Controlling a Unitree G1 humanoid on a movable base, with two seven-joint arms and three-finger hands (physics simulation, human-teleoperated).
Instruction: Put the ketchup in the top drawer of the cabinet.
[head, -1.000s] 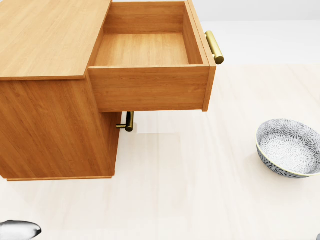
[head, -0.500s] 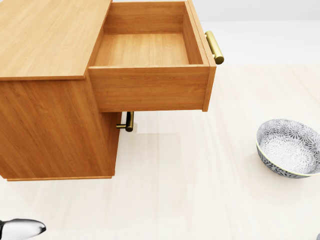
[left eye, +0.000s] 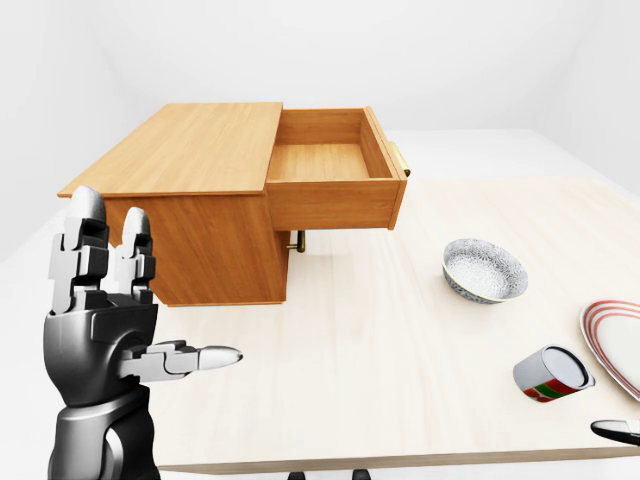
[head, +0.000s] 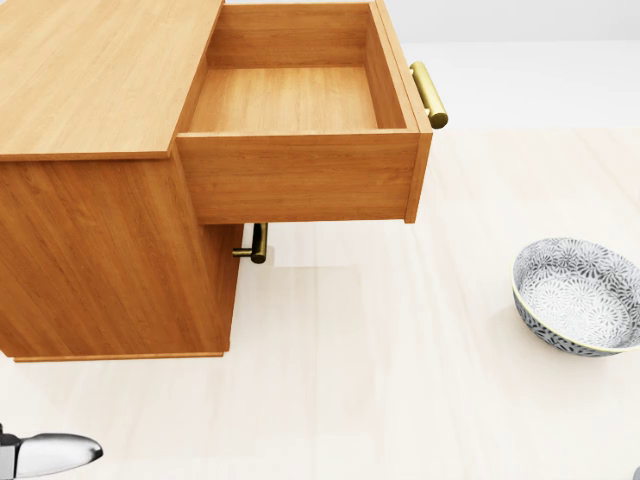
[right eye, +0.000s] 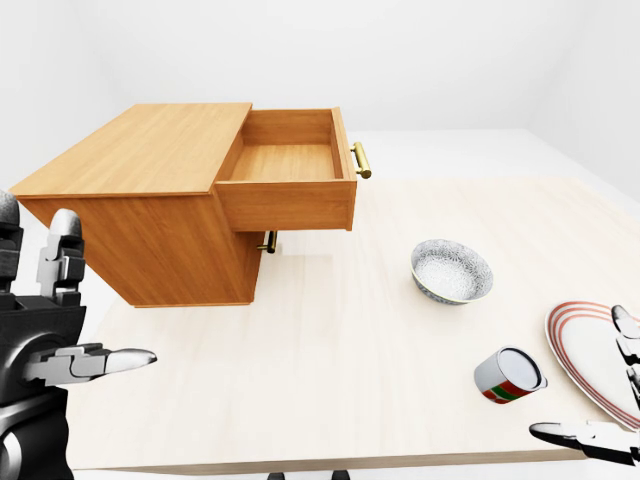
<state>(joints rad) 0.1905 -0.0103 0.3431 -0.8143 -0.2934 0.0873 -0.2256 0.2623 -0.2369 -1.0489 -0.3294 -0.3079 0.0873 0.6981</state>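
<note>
Wooden top drawer (head: 285, 98) open, empty; our left hand (left eye: 105, 310) and right hand (right eye: 600, 425) splayed, empty; we judge the ketchup unlocated, to find next.

The plate (right eye: 588, 352) is cut off by the right edge of the right-eye view. Of the right hand (right eye: 600, 420), only fingertips are shown. The lower drawer's handle (head: 257, 243) is largely hidden beneath the open top drawer (head: 300, 110).
</note>
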